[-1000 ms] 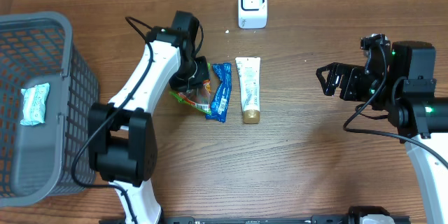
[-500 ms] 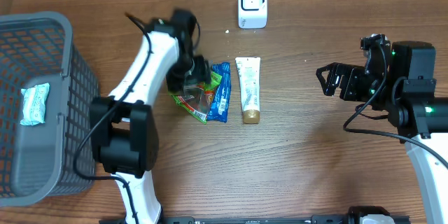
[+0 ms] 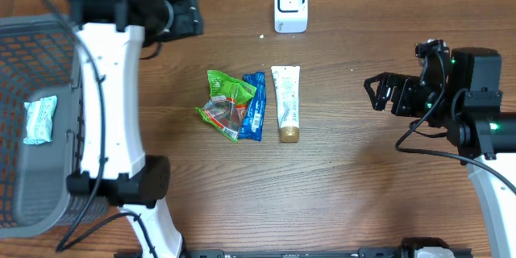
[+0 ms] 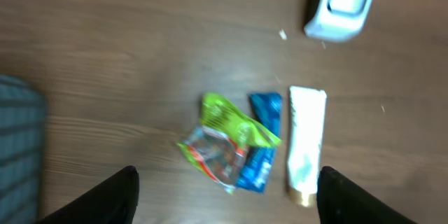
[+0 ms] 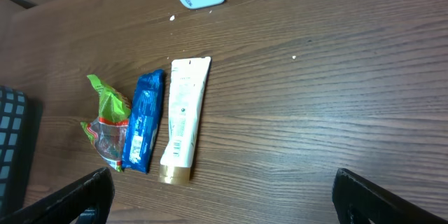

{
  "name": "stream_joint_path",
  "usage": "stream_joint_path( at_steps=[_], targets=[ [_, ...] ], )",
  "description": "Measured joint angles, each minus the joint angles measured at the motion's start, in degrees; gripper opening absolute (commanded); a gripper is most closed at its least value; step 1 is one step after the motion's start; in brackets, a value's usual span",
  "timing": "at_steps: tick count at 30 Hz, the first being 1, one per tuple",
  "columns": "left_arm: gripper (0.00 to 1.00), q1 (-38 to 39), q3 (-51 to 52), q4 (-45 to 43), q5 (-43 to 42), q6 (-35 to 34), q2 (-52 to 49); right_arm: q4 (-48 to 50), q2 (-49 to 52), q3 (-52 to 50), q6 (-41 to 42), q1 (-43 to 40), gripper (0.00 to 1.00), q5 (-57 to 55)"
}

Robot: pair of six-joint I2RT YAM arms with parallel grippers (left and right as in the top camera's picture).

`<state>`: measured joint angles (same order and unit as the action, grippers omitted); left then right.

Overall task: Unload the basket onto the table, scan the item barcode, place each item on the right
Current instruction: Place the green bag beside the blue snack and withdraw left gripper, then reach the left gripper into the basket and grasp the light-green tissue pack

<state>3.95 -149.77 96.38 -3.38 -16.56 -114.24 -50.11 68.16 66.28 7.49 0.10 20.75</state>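
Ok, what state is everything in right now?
Left claw: open, empty, raised.
Right claw: open, empty.
Green bag: crumpled, lying against blue packet.
Blue packet: lying flat.
White tube: lying flat, cap on.
Scanner: standing, nothing in front of it.
Basket: holds one pale packet.

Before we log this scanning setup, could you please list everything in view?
barcode scanner: 1, white, far edge, centre
tube: 1, white with gold cap, mid-table
blue packet: 1, blue, just left of tube
green packet: 1, green and clear, left of blue packet, overlapping it
basket: 1, grey, left edge
pouch: 1, pale blue, inside basket
table: 1, brown wood
left gripper: 1, black, open, empty, far left
right gripper: 1, black, open, empty, right side
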Motion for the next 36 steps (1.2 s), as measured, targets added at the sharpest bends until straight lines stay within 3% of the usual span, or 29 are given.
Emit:
stream_joint_path(
  at_steps=[13, 19, 26, 36],
  targets=[
    [0.72, -27.4, -0.5, 0.2, 0.2, 4.4, 8.9, -1.7, 0.0, 0.0, 0.0, 0.0, 1.00, 0.0],
    [0.71, -36.3, 1.4, 0.3, -0.7, 5.6, 11.8, -1.8, 0.0, 0.0, 0.0, 0.0, 1.00, 0.0],
    [0.71, -43.2, 15.7, -1.2, -0.8, 6.5, 13.0, -1.8, 0.0, 0.0, 0.0, 0.0, 1.00, 0.0],
    [0.75, -48.9, 35.4, -21.1, 1.7, 8.3, 12.6, -0.9, 0.0, 0.0, 0.0, 0.0, 1.00, 0.0]
  ],
)
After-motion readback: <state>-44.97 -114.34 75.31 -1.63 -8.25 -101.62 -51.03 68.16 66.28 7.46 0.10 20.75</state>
